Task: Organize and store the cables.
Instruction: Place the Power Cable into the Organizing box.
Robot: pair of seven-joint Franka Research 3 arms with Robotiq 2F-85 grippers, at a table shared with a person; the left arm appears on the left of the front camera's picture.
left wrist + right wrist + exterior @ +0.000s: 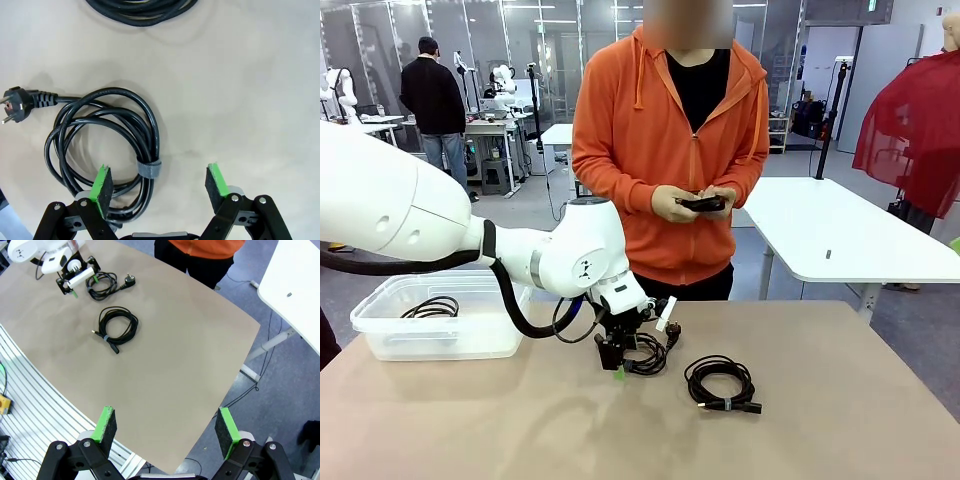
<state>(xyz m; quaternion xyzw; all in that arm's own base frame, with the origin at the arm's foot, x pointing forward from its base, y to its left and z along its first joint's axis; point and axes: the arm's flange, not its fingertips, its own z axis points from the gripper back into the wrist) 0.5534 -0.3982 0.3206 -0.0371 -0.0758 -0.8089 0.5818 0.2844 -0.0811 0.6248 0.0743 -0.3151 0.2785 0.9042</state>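
My left fingers point(102, 182) are standing spread, pinching nothing, and hanging just over the near edge of a coiled cable point(152, 137) that is lying flat on the desk point(240, 100). A grey strap point(150, 169) is binding its loops on the side that is falling between my pads, and the plug point(17, 102) is trailing loose off the far side. I am judging this cable to be light, limp and rubbery. It is likely to sag and let the plug swing, so the strapped bunch, where the loops are gathered, is looking like the place to close on rather than a single strand. My right fingers point(107, 422) are spread too, empty, and hovering high over the desk's edge, well apart from everything. Farther out a second cable point(692, 380) is lying coiled with a small tie, near the first but not touching it. Off to my left a clear bin point(420, 340) is sitting on the desk with a third cable point(432, 307) in it. Across the desk a person point(670, 130) is holding something small and black that I cannot make out.
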